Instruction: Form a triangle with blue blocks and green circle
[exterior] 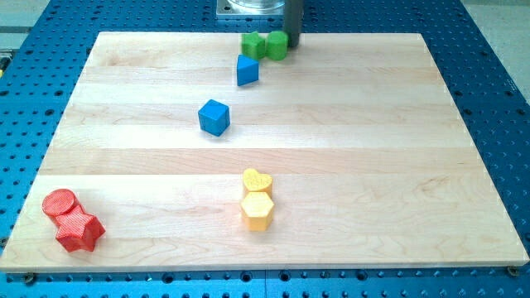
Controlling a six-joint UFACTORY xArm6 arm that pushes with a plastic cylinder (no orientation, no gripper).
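Note:
My tip [292, 45] is at the view's top, touching the right side of a green block [277, 45]. A second green block [252, 44] sits against that one's left side; the one at my tip is the circle. A blue block with a slanted top [247, 70] lies just below the green pair. A blue cube [214, 117] lies further down and to the left, near the board's middle.
A yellow heart [257, 181] and a yellow hexagon [257, 210] touch each other at the bottom centre. A red cylinder [60, 203] and a red star [79, 232] sit at the bottom left. The wooden board [414, 165] rests on a blue perforated table.

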